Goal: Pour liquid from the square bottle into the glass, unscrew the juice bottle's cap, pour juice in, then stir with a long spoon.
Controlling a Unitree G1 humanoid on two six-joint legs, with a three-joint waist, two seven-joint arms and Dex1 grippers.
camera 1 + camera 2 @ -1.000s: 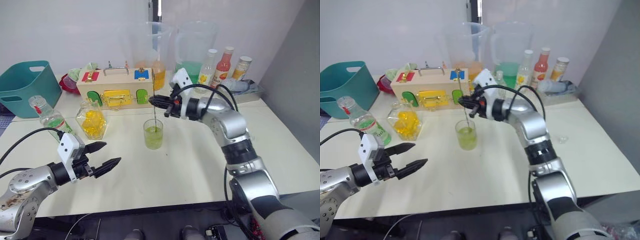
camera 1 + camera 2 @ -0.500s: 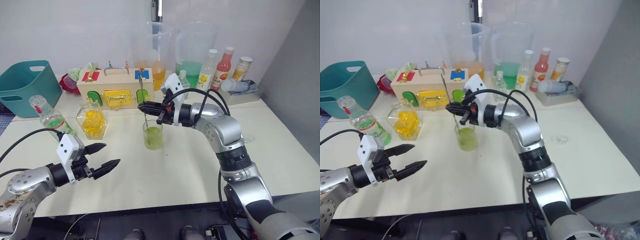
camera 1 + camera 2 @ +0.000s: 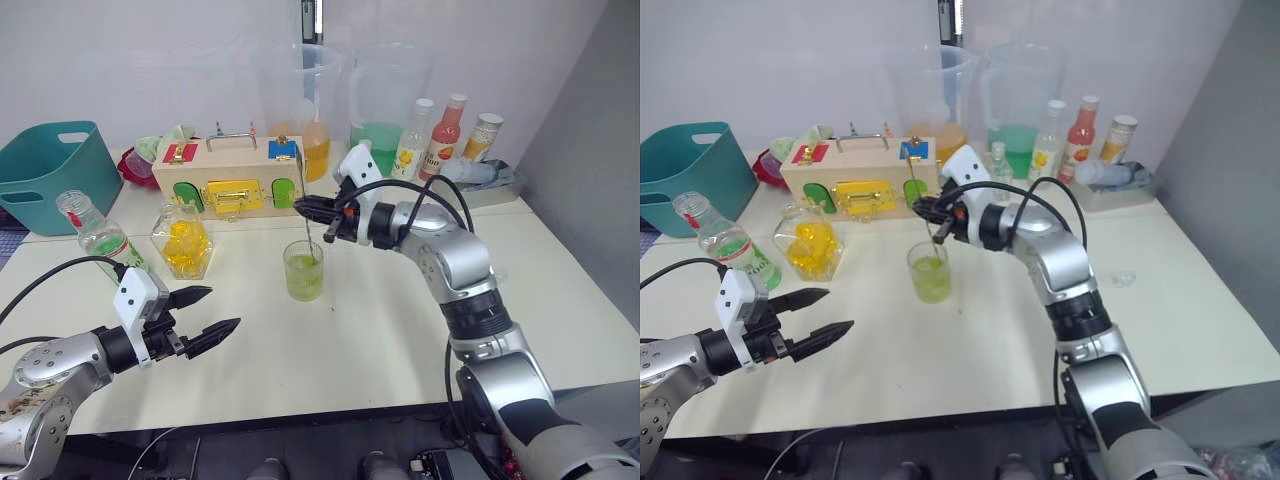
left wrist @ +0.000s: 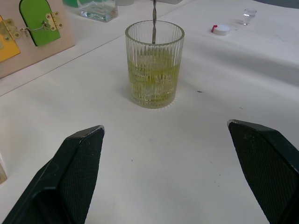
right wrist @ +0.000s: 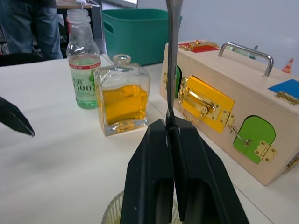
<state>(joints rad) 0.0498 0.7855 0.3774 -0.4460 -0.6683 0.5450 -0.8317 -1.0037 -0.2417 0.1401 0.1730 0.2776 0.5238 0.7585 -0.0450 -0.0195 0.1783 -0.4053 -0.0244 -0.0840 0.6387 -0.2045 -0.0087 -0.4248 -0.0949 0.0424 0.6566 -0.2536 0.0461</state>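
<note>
The glass [image 3: 303, 272] stands mid-table, about half full of yellow-green liquid. The long spoon [image 3: 307, 236] stands upright in it, its thin shaft pinched by my right gripper [image 3: 303, 208], which is shut on it well above the rim. The square bottle [image 3: 184, 240] with yellow liquid and the uncapped juice bottle [image 3: 100, 238] stand to the left of the glass. The cap [image 4: 220, 29] lies on the table to the right of the glass. My left gripper [image 3: 224, 306] hovers open near the front edge, pointing at the glass with nothing between its fingers.
A wooden latch box [image 3: 230, 180] stands behind the glass, with a teal basket [image 3: 50, 170] at far left. Two tall pitchers [image 3: 305, 100] and three bottles [image 3: 445, 125] line the back. A person's legs [image 5: 28, 23] show beyond the table.
My right gripper swung the spoon left inside the glass, then back right. The left gripper stayed put.
</note>
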